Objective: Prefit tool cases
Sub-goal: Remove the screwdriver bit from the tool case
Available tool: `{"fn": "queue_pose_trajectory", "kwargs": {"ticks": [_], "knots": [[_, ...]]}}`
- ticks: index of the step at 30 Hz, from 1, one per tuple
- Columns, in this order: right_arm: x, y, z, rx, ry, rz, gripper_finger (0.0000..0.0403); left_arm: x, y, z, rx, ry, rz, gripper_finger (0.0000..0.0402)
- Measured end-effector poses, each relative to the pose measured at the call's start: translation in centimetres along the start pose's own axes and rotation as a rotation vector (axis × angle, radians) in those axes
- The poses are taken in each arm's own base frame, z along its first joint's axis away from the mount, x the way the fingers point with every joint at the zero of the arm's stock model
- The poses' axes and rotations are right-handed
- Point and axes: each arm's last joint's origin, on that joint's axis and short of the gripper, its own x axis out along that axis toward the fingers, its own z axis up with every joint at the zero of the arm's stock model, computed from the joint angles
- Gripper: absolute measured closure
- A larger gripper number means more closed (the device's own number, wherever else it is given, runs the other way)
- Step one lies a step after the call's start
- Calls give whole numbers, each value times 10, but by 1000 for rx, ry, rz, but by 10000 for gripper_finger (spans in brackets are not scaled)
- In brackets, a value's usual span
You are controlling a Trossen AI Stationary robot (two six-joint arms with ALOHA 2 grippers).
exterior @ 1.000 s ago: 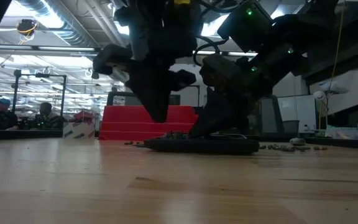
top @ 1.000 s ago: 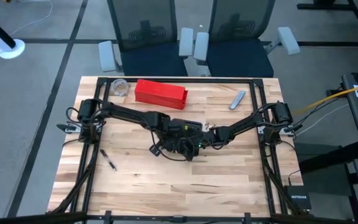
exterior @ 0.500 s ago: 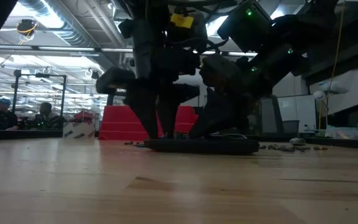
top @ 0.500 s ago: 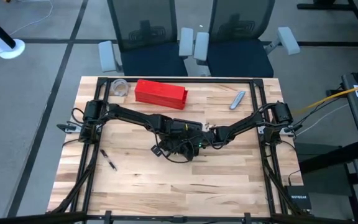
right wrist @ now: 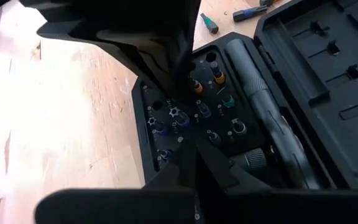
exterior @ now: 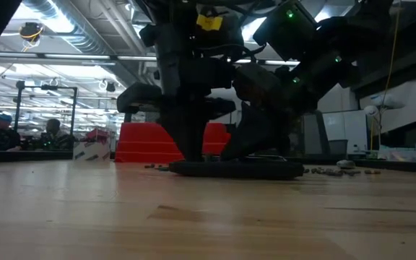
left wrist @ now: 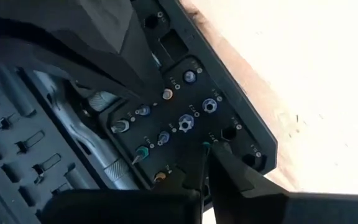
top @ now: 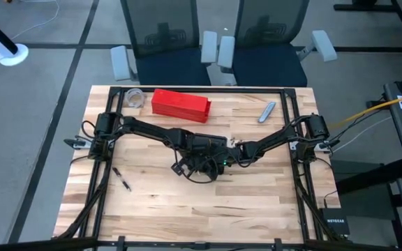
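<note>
My left tool point(left wrist: 211, 149) is closed, apparently pinching a slim bit over a socket in the open tool case point(top: 211, 162) mid-bench point(top: 257, 209), while my closed right tool point(right wrist: 194, 163) presses beside it, probably steadying.

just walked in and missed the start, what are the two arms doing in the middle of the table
Both arms lean over an open black tool case lying flat mid-table. The left hand is shut, its tips down on the case's bit tray, where several bits already sit in sockets. The right hand is also shut, pressed at the tray's edge. A few loose bits lie on the table. A red box sits behind, untouched.
</note>
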Motion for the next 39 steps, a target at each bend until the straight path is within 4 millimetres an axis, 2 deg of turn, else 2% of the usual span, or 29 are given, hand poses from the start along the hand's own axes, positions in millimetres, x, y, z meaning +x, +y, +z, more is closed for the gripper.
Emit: {"fn": "queue_pose_trajectory", "kwargs": {"ticks": [10,15,18,21,24,30,36,39], "knots": [[0,-1,-1,1,6,-5,403,-14,11,-4,-175,-46,53,401],[-1,-1,-1,29,6,-4,403,-20,25,-9,-304,-124,78,400],[-1,-1,0,42,7,-6,403,-19,24,-10,-256,-108,86,400],[0,0,-1,22,8,-7,403,-21,13,-6,-171,-36,99,400],[0,0,-1,18,7,-6,403,-26,12,-5,-167,-31,125,400],[0,0,-1,18,15,2,403,-39,33,-29,-323,-17,166,400],[-3,3,1,-26,27,49,403,-66,36,-47,-282,0,134,401],[-6,4,3,-32,27,56,403,-81,37,-54,-341,-41,104,401]]}}
